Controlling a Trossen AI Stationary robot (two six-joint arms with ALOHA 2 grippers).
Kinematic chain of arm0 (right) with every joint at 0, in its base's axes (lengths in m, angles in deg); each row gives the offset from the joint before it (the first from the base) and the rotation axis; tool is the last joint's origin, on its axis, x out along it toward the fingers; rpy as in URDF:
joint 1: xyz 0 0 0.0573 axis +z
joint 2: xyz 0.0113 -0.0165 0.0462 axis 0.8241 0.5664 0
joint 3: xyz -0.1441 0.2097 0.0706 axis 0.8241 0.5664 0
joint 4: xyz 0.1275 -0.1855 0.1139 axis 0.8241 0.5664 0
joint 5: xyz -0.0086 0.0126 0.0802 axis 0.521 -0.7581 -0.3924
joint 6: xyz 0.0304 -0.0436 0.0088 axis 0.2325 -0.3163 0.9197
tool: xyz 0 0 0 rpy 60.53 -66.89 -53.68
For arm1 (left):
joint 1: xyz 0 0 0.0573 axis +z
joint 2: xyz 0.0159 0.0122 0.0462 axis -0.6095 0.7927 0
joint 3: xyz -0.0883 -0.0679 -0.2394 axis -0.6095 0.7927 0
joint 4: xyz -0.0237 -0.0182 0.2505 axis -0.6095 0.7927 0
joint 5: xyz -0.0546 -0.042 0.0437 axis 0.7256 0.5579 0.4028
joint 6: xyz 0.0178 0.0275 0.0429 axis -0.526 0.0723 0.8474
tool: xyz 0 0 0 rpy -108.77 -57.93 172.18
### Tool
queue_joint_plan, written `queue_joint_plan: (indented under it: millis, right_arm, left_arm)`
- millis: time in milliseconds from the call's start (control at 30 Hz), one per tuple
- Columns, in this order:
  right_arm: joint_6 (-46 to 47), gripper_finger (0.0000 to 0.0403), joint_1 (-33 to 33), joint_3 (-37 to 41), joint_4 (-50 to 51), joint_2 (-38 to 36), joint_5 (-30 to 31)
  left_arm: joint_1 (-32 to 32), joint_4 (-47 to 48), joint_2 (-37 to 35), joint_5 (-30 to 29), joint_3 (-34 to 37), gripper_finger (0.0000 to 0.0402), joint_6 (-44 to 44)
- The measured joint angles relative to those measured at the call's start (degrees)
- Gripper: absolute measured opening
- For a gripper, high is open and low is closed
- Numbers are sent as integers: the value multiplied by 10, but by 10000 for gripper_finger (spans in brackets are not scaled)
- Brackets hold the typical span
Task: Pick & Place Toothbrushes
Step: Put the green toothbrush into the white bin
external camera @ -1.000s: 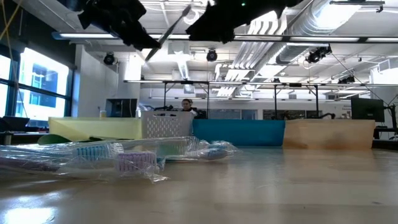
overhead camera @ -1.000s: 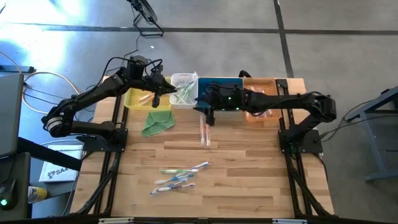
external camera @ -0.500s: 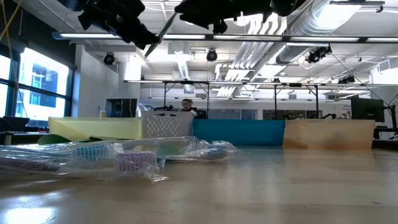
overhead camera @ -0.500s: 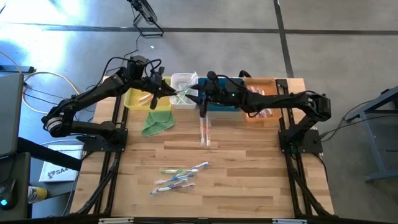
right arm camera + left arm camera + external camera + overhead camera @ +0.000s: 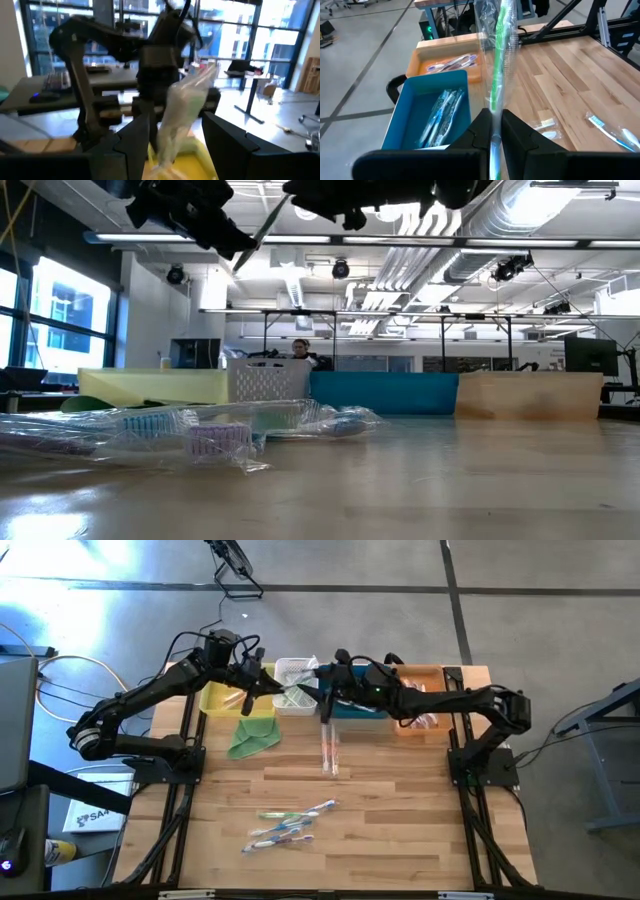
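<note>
The left gripper (image 5: 262,686) was clamped on a green toothbrush (image 5: 496,75) above the white basket (image 5: 296,672). The right gripper (image 5: 176,131), fingers spread and empty, had swung across to it, probably for a handover. More toothbrushes (image 5: 285,824) lay on the worktop (image 5: 400,810).

Green toothbrush (image 5: 496,75): top cut off, lower end hidden betw. tool fingers.
</note>
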Motion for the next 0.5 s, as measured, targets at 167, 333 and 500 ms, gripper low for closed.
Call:
queue_joint_plan:
  millis: [167,333,500]
  right_arm:
    - [2,159,-2,0,-35,30,0]
    - [1,107,-7,0,-37,40,-3]
    - [-4,55,-6,0,-53,40,-6]
  left_arm:
    - [0,0,0,0,0,19,0]
    - [0,0,0,-2,0,19,-2]
    - [0,0,0,-2,0,19,-1]
